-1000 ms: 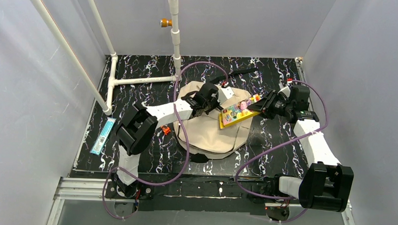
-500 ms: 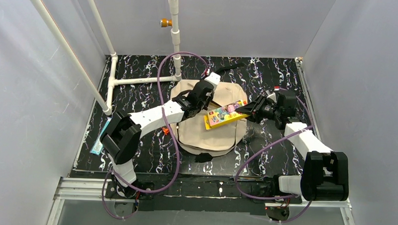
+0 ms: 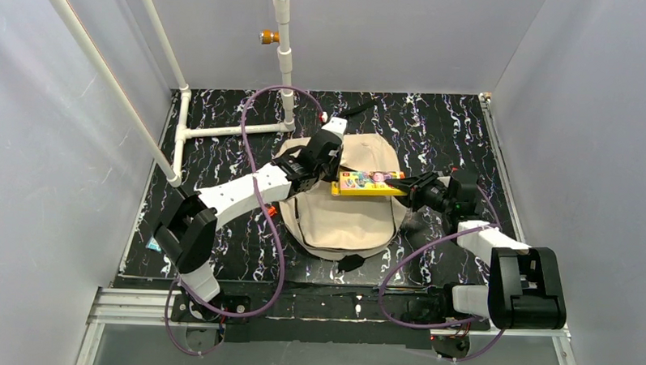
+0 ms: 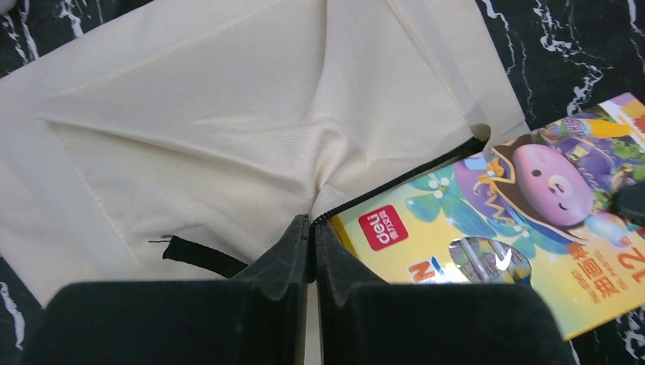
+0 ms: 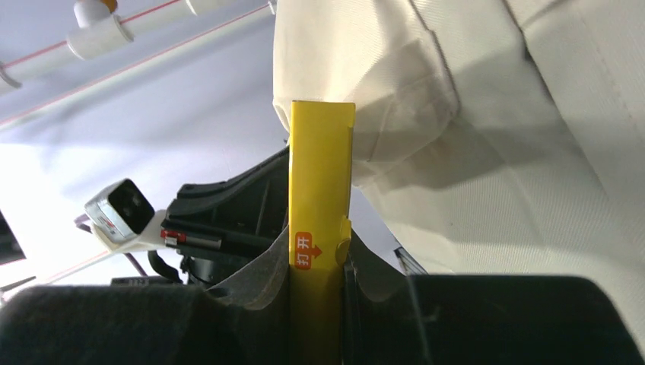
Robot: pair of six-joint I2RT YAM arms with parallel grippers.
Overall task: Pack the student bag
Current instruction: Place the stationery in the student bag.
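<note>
Left gripper (image 4: 310,228) pinching the student bag (image 4: 213,114) mouth, right gripper's (image 3: 414,189) clamped yellow Deli box (image 3: 368,182) at 3 o'clock may snag fabric.

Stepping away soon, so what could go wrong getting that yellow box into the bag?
The left fingers pinch just a little bag fabric by the zip; it might slip, closing the opening. The right fingers hold the yellow box by one end, so it may twist or snag the zip.
</note>
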